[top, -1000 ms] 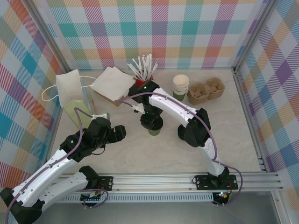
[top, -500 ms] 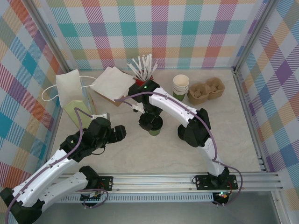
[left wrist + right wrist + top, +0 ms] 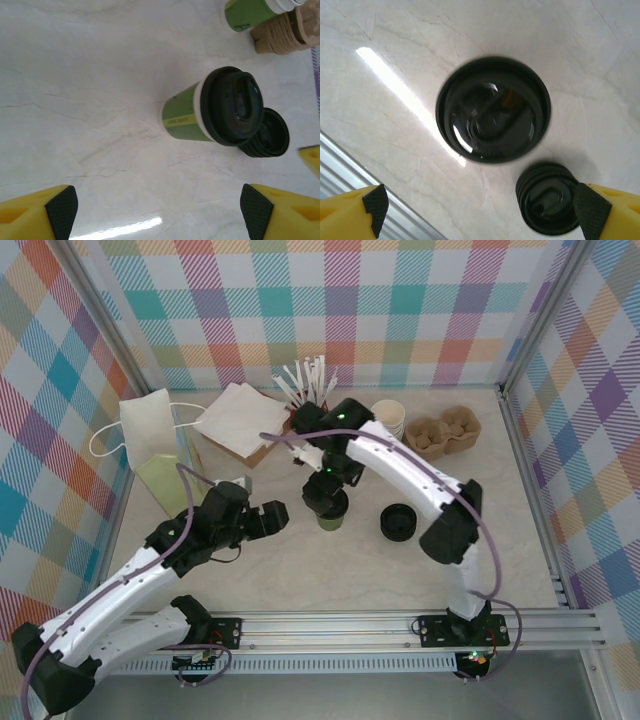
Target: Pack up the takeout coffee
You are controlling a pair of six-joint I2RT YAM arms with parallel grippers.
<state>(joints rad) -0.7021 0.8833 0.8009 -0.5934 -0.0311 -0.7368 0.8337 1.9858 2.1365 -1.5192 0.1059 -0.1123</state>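
Top external | green paper takeout cup [image 3: 330, 524] with black plastic lid [image 3: 232, 106], upright on counter [image 3: 350, 575] | right claw [image 3: 322, 490] released above it; left claw [image 3: 280, 513] released at its 9 o'clock | risk: off-centre pinch could tip cup or pop lid

The spread fingers [image 3: 375, 204] of the right gripper [image 3: 482, 208] frame the black-lidded takeout coffee [image 3: 492, 110], standing near a stack of black lids [image 3: 547, 198].

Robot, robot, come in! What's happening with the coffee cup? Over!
Left gripper open, aimed at takeout coffee; right gripper open above it. Coffee upright, lid on, not held. Lid stack close beside it. Over.
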